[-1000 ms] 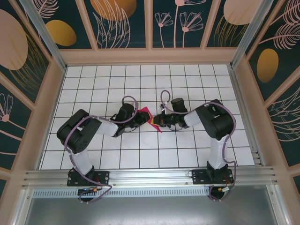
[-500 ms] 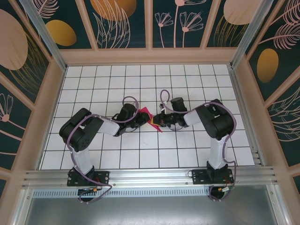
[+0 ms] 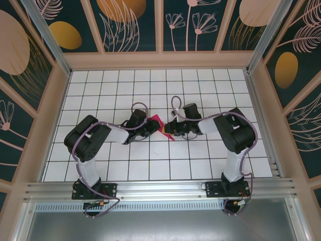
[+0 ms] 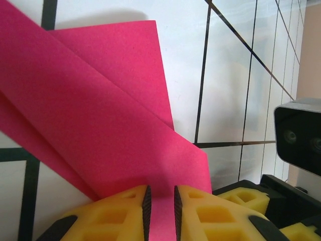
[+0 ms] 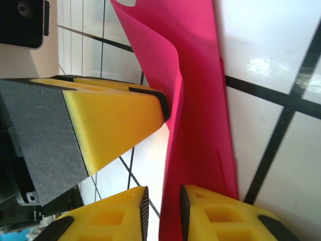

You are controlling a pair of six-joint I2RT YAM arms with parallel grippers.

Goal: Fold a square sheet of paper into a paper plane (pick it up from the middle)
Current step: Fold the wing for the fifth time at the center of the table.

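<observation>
Right arm (image 3: 235,133) shifted; left tool (image 4: 160,203) seemingly pinches one sheet (image 4: 100,125).

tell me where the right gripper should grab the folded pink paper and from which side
Probably the upright edge of the folded pink paper, the part between the open fingers of the right gripper. Come in from the right, opposite the left gripper, which pinches the other end. The paper stands on edge there, so fingers closing across it should catch it.
</observation>
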